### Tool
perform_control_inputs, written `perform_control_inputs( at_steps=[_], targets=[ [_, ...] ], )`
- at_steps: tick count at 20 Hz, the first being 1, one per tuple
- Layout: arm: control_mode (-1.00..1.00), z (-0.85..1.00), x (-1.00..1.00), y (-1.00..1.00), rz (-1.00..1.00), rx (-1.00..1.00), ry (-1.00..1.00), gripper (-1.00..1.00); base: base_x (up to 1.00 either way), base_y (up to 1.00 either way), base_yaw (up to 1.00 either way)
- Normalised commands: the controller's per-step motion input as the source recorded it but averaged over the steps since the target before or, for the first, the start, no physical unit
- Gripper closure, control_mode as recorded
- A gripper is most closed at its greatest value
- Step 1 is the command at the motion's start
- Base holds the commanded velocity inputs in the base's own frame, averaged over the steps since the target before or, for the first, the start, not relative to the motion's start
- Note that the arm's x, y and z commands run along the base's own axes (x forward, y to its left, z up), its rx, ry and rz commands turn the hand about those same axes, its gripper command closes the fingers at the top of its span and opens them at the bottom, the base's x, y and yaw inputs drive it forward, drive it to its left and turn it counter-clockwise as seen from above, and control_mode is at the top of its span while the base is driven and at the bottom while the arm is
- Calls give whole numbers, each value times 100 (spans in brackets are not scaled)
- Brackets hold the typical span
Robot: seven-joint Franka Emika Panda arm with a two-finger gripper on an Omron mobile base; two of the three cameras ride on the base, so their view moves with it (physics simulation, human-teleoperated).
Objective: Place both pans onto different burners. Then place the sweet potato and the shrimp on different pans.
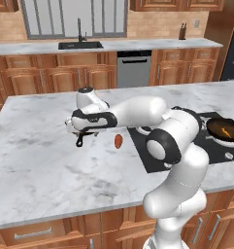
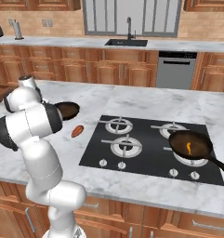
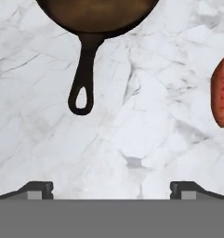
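Pans come first: one pan (image 2: 189, 145) sits on the front right burner (image 2: 191, 157) of the black cooktop (image 2: 146, 160), round and shallow, dark brown inside, with its long black handle (image 2: 219, 164) running out toward the front right corner of the cooktop. A tiny orange-yellow shrimp (image 2: 188, 148) lies inside it.

The second pan (image 3: 97, 14) rests on the marble surface (image 1: 45, 160), left of the cooktop and partly hidden behind the arm in both base views. In the hand view its dark brown bowl is cut off by the top edge, and its black handle (image 3: 84, 74) runs straight down the picture to a looped end, pointing back toward the claw (image 3: 111, 188). In the left base view that looped end (image 1: 80, 141) pokes out below the hand, toward the front edge of the surface.

The sweet potato (image 1: 118, 141) lies on the marble between this pan and the cooktop, a reddish-orange oval with tapered ends, its long axis roughly parallel to the pan handle in the hand view.

The claw hovers above the bare marble just short of the handle's loop, its two dark fingertips (image 3: 38, 189) spread wide apart, nothing between them.

The other three burners, including the front left one (image 2: 125, 145), are bare.
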Motion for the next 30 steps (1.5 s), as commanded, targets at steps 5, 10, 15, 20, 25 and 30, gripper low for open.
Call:
perform_control_inputs(
  at_steps=[5,10,15,20,25,30],
  targets=[
    [-100,-16,35,2,-3,0,0,-100,0,0,0],
    [-100,-22,17,0,0,0,0,-100,0,0,0],
    [-100,-24,16,1,0,0,0,-100,0,0,0],
    [-100,-20,25,8,0,0,0,-100,0,0,0],
    [-100,-12,19,19,0,0,0,-100,0,0,0],
    [-100,-13,30,8,0,0,0,-100,0,0,0]
  ],
)
